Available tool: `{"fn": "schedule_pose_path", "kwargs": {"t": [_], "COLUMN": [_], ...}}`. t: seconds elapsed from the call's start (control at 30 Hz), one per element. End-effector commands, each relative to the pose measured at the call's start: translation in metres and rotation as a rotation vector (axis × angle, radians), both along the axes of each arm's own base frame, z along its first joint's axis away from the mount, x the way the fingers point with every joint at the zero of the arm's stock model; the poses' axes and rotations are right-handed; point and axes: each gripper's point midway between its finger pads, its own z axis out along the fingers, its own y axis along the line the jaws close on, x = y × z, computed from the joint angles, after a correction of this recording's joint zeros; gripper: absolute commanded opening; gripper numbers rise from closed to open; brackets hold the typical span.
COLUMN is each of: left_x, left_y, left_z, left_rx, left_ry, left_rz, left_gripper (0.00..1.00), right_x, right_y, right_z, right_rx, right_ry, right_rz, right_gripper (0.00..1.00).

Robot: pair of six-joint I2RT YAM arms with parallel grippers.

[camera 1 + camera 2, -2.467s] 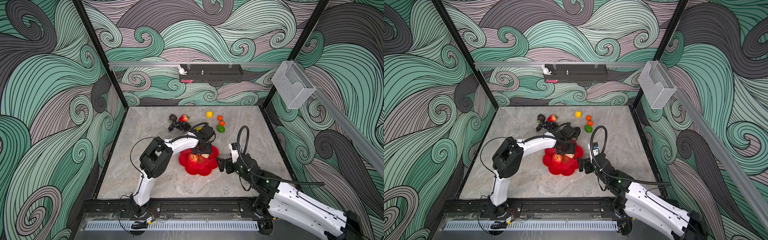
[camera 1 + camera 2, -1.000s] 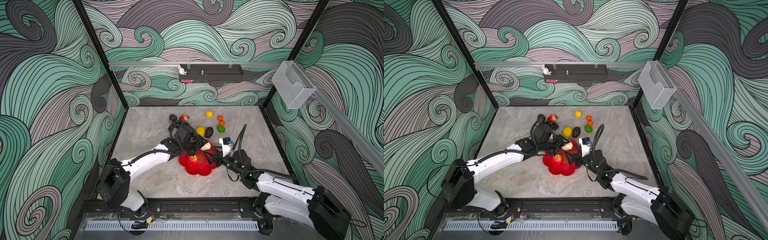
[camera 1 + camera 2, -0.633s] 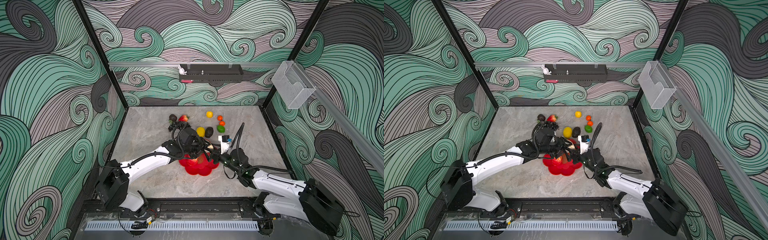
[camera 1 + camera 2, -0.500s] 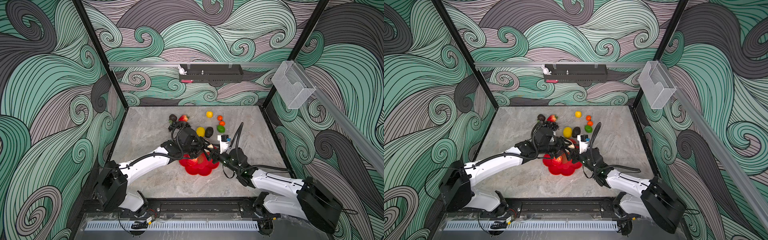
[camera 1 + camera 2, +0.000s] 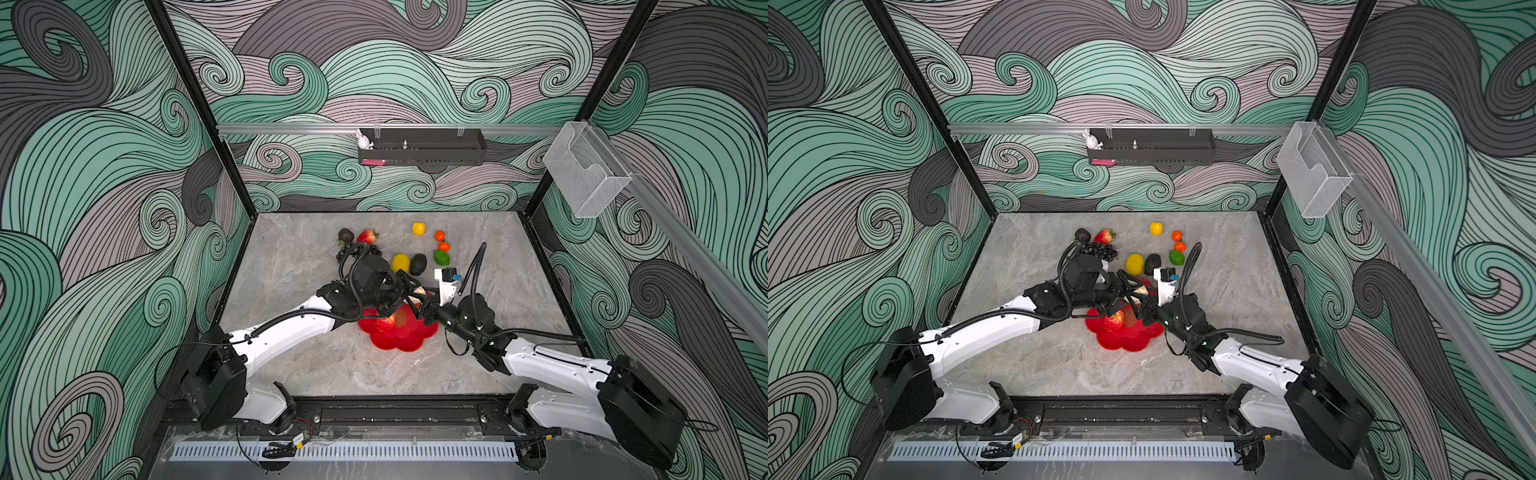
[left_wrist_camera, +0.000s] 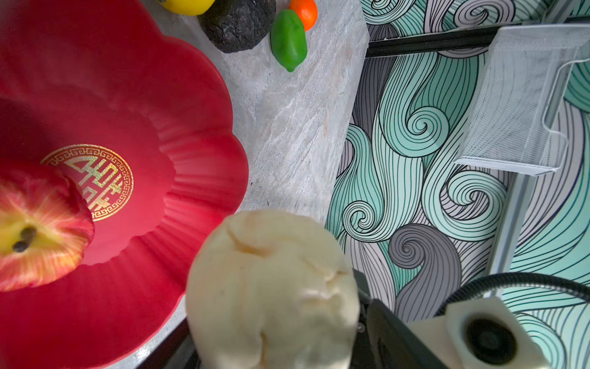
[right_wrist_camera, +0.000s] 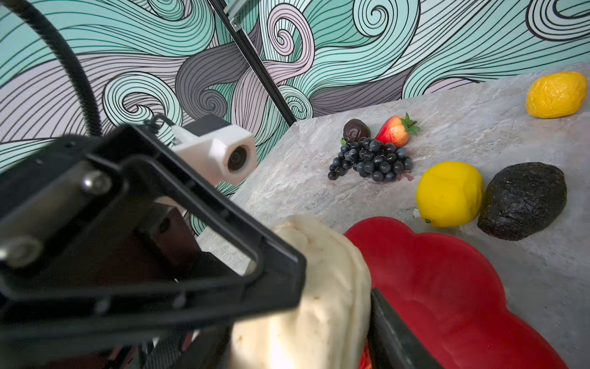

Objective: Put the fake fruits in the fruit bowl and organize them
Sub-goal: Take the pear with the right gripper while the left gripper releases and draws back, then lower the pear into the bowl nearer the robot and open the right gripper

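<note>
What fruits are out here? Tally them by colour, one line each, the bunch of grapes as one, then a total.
Red: 2, apple and strawberry
Yellow: 2, far lemon and near lemon
Orange: 2, far orange and near orange
Green: 1, lime
Dark: 3, large avocado, small dark fruit, grape bunch
Beige: 1, pear
Total: 11

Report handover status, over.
Left gripper, right gripper both at pear, holder unclear. Pear over bowl rim; apple inside. Nothing between pear and bowl.
</note>
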Motion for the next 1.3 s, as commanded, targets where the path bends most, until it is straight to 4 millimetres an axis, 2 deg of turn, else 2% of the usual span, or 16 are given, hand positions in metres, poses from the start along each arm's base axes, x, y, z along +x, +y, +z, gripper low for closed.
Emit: {"fn": "schedule_pose_path", "kwargs": {"t": [0.0, 0.17, 0.4, 0.53, 0.6, 0.73, 0.93, 1.1, 1.27], "left_x": [0.006, 0.015, 0.015, 0.007, 0.003, -0.002, -0.006, -0.008, -0.009], "left_y": [0.015, 0.059, 0.155, 0.193, 0.205, 0.219, 0.227, 0.232, 0.236], "left_z": [0.017, 0.024, 0.022, 0.017, 0.012, 0.003, -0.011, -0.016, -0.02], "left_rx": [0.029, 0.151, 0.428, 0.591, 0.637, 0.667, 0.685, 0.698, 0.703], "left_ry": [-0.081, -0.192, -0.318, -0.372, -0.377, -0.38, -0.359, -0.353, -0.348], "left_rz": [0.026, 0.107, 0.258, 0.294, 0.304, 0.324, 0.327, 0.327, 0.332], "left_gripper": [0.87, 0.94, 0.95, 0.96, 0.96, 0.96, 0.96, 0.96, 0.96], "right_x": [-0.001, -0.01, -0.027, -0.037, -0.041, -0.045, -0.049, -0.05, -0.048], "right_y": [-0.002, -0.013, -0.031, -0.032, -0.031, -0.024, -0.011, -0.008, 0.0], "right_z": [0.001, -0.022, -0.058, -0.071, -0.078, -0.088, -0.099, -0.105, -0.109], "right_rx": [-0.053, -0.178, -0.43, -0.558, -0.613, -0.703, -0.775, -0.861, -0.864], "right_ry": [0.018, 0.104, 0.253, 0.29, 0.305, 0.322, 0.34, 0.34, 0.349], "right_rz": [-0.003, -0.004, 0.004, 0.015, 0.017, 0.022, 0.036, 0.03, 0.03], "right_gripper": [0.47, 0.47, 0.45, 0.45, 0.45, 0.46, 0.46, 0.46, 0.47]}}
